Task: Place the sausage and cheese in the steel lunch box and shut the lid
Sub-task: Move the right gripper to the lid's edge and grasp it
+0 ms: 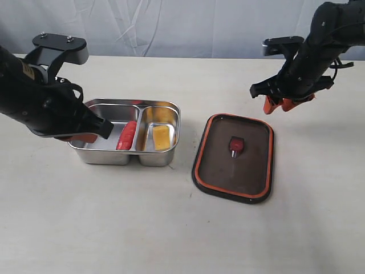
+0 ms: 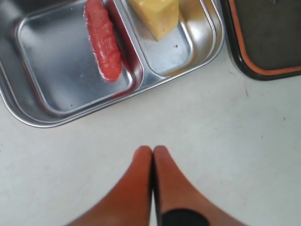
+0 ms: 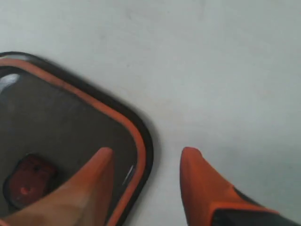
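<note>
Sausage [image 1: 127,135] and cheese [image 1: 161,137] in steel lunch box [image 1: 105,155], lid [image 1: 217,154] off at right; left gripper [image 2: 153,151] closed empty, right gripper [image 3: 148,153] open above lid

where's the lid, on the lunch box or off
Off. The lid lies flat on the table beside the open lunch box.

One steel lunch box [image 1: 108,155] stands on the single surface [image 1: 171,234], and it is split into two compartments [image 1: 109,121]. There is one sausage [image 1: 126,135] and one block of cheese [image 1: 161,137], one item to each compartment. One lid [image 1: 217,162] is in view, carrying one valve tab [image 1: 236,145]. There are two end effectors, the left end effector [image 2: 153,149] and the right end effector [image 3: 148,153], each with two orange fingers [image 3: 202,183].
</note>
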### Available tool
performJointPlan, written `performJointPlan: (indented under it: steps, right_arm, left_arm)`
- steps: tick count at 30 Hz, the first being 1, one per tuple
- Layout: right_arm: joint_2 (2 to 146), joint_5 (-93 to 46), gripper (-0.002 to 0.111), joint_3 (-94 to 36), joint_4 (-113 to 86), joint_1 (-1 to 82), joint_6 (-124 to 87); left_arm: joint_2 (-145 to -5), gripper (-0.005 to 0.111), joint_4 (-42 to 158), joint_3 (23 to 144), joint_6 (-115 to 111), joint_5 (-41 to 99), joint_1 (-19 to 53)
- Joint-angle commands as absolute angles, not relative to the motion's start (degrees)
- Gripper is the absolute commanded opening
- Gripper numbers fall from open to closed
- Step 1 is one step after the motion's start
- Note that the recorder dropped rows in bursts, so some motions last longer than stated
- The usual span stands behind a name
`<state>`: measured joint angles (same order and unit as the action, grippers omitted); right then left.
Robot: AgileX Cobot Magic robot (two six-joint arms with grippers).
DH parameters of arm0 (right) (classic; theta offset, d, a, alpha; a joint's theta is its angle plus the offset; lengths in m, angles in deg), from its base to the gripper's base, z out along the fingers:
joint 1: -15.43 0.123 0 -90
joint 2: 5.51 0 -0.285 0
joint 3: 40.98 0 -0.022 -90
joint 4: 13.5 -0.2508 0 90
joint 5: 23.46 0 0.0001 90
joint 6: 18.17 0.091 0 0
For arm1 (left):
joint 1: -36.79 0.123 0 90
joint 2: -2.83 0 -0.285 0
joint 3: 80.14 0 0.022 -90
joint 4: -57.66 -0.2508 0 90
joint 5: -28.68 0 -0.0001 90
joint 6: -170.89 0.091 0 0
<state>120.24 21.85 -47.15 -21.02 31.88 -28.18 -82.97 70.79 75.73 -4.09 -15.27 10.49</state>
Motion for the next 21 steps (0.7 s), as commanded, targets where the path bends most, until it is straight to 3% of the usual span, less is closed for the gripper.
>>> performJointPlan:
  steps: [1, 19, 21]
  right_arm:
    - [123.2, 23.1, 0.045, -49.1, -23.1, 31.5, -30.7]
    - [129.0, 21.1, 0.044, -49.8, -23.0, 31.5, -33.1]
    - [129.8, 21.1, 0.038, -49.8, -22.8, 31.5, -33.1]
  left_arm:
    - [-82.3, 0.000, 71.2, 75.5, -4.0, -14.8, 10.6]
    - [-82.3, 0.000, 70.9, 75.5, -4.0, -13.6, 10.6]
    - [-82.3, 0.000, 70.9, 75.5, -4.0, -13.6, 10.6]
